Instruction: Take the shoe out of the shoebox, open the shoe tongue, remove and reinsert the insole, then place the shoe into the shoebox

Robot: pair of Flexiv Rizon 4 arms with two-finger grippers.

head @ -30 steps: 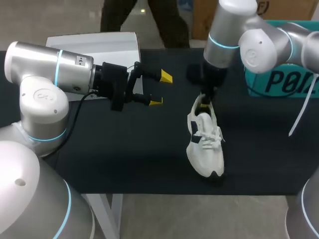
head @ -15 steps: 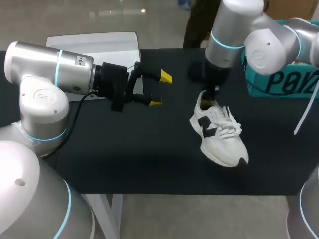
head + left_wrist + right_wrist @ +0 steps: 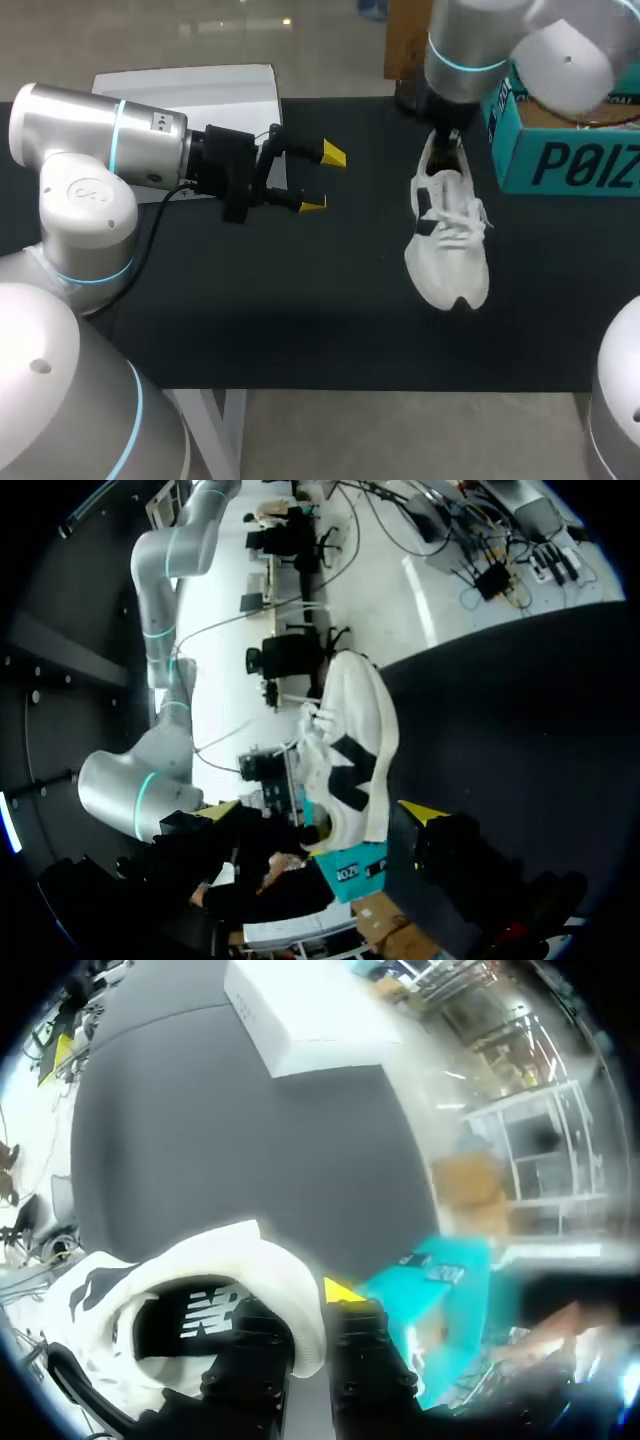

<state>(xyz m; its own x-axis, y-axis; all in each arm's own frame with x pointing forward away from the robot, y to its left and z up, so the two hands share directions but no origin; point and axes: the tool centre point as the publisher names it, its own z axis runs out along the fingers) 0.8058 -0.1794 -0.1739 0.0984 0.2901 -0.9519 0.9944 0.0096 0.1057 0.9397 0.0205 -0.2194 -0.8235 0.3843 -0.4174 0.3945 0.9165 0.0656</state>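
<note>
R gripper (image 3: 305, 1322) clamps shoe (image 3: 450, 240) at heel collar, one finger inside, seen best from its wrist cam. Shoe is toe-near, just left of box (image 3: 560, 160). L gripper (image 3: 323, 180) is open, far left.

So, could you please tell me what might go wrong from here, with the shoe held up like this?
1. The right gripper pinches the shoe only by its heel collar; held about level, it may slip or swing.
2. The teal shoebox stands close beside the shoe, so the toe or the loose laces could catch on its wall going in.
3. The left gripper is open and well apart, so nothing steadies the shoe.
</note>
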